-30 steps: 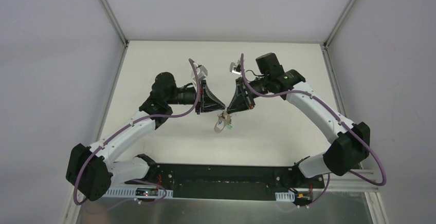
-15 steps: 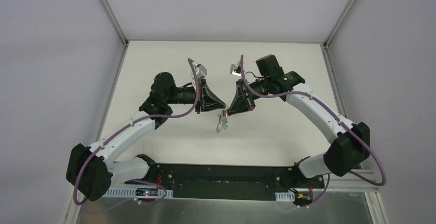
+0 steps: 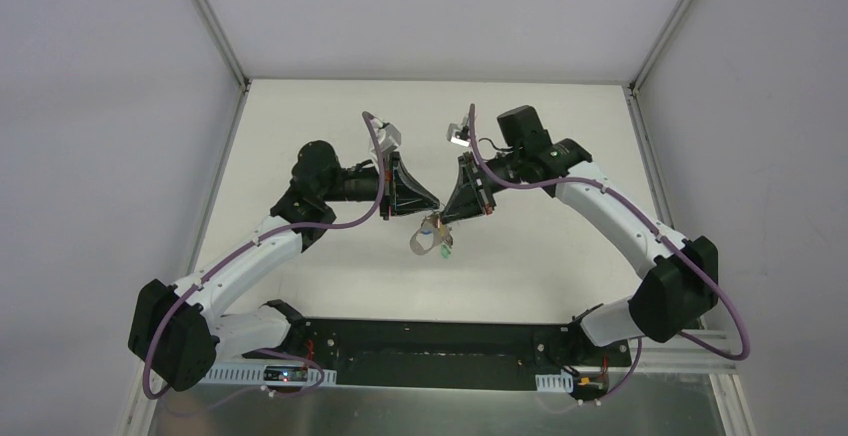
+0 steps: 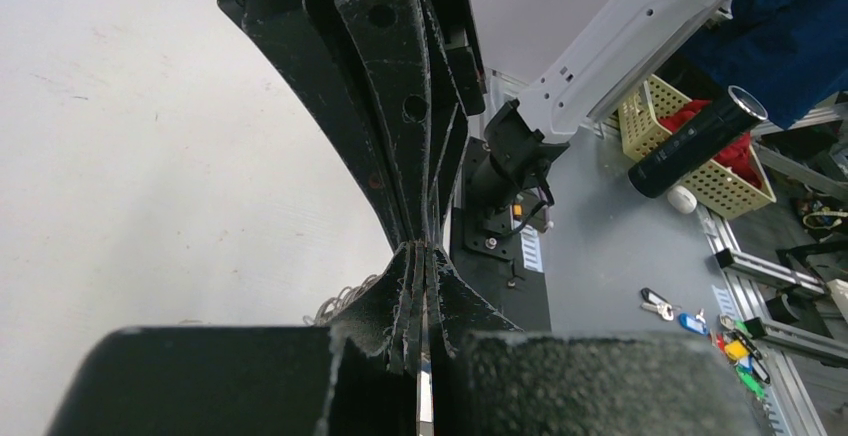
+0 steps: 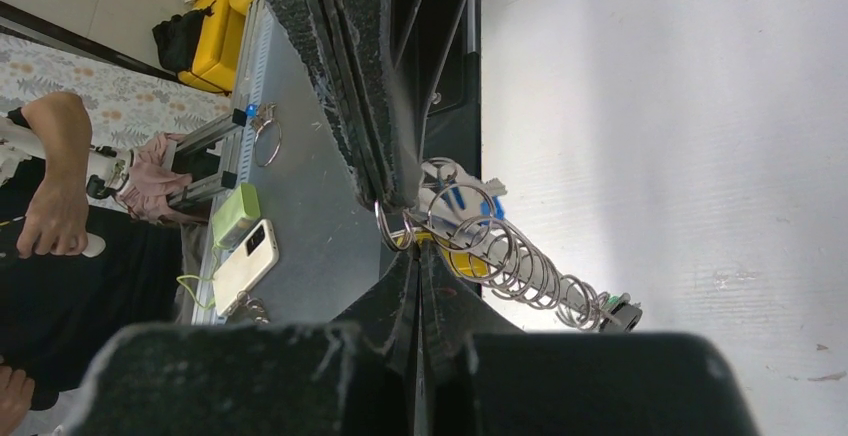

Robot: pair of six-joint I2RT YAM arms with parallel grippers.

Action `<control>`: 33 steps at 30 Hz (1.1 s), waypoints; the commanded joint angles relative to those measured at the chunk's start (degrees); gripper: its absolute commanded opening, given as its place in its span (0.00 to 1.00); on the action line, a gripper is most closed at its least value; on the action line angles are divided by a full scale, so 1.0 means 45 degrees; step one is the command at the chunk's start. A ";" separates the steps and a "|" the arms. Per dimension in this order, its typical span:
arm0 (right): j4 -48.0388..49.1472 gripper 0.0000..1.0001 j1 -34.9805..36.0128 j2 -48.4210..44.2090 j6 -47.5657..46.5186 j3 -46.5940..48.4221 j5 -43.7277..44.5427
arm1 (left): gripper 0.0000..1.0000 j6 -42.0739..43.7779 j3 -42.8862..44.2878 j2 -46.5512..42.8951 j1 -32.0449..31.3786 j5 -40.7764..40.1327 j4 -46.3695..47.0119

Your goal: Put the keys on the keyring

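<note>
From above, my left pincer [image 3: 433, 206] and right pincer [image 3: 446, 215] meet tip to tip, raised over the table [image 3: 300, 116]. The keyring [image 3: 430, 239] dangles just beneath the place where they meet.

Through my left wrist, my fingers [image 4: 405, 286] are clenched flat together. A thin bright sliver shows between the pads, but I cannot tell whether it is a key.

Through my right wrist, my pincer is clamped on a wire loop of the keyring. A yellow-headed key [image 5: 462, 261] and a blue-headed key [image 5: 468, 196] hang among the loops, and a wire coil [image 5: 540, 276] trails off beside them.

I judge that some keys are already on and that threading another is in hand but unfinished. I cannot tell how many remain.
</note>
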 commanded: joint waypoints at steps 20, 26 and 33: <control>0.0761 0.00 0.0200 0.1072 0.0956 0.0722 -0.0717 | 0.00 -0.0366 -0.0233 -0.0403 -0.0039 0.1163 0.1595; 0.0698 0.00 0.0204 0.1138 0.0973 0.0804 -0.0896 | 0.00 0.0300 -0.0205 -0.0469 -0.0059 0.1289 0.0843; 0.0213 0.00 -0.0056 0.0494 0.0304 0.0619 -0.0611 | 0.00 0.0612 -0.0189 -0.0511 -0.0041 0.1217 0.0445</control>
